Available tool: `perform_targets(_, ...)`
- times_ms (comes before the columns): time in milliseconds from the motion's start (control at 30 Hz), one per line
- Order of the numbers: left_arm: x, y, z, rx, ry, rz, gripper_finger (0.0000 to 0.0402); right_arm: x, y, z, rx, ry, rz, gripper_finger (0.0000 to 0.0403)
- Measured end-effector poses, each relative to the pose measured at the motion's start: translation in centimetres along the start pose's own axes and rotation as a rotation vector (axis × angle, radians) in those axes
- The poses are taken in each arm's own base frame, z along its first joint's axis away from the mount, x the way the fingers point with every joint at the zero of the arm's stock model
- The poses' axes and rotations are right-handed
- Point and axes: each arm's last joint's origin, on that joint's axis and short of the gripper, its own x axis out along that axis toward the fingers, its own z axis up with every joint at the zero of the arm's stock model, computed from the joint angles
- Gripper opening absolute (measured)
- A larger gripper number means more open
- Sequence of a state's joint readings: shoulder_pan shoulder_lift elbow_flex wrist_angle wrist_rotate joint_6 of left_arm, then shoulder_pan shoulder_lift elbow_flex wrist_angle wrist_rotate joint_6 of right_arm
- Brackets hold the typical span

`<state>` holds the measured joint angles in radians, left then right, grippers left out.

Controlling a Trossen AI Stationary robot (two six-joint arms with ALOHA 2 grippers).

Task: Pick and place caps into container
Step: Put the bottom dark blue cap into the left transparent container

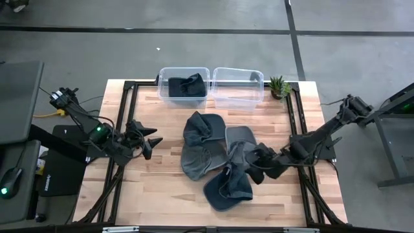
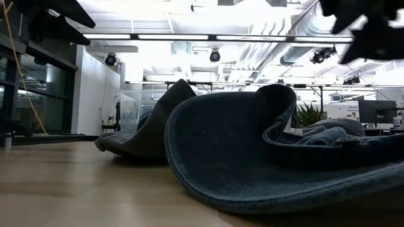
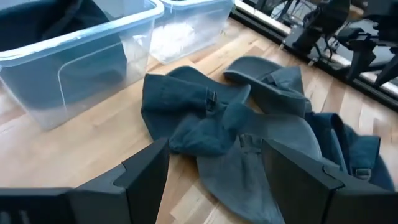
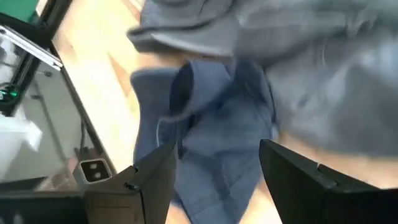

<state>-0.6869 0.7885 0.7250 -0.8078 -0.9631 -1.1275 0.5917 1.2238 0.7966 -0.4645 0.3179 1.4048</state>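
Note:
Several floppy caps lie heaped mid-table. A dark slate one (image 1: 202,126) is farthest, a lighter grey one (image 1: 197,160) lies flat beside it, and a dark blue one (image 1: 228,186) is nearest, brim on the wood (image 2: 252,164). Another dark cap (image 1: 186,86) sits inside the left clear bin (image 1: 163,76). My right gripper (image 1: 253,167) hangs open over the heap's right side, tilted down, with the dark blue cap (image 4: 211,124) below its fingers. My left gripper (image 1: 152,144) is open above the wood, left of the heap, facing the caps (image 3: 217,118).
A second clear bin (image 1: 238,87) stands beside the first at the far edge, with a small potted plant (image 1: 279,86) to its right. A black frame runs along the table's edges (image 1: 129,83). Bare wood shows at the near left (image 1: 149,194).

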Motion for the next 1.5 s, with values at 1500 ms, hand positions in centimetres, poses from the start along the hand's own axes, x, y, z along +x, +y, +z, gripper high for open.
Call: perform_targets(1500,6.4,-9.0,-6.5,-0.057,0.116,-0.154,0.025,7.3,-4.1,-5.7,-0.063,-0.011,-0.043,0.0222)
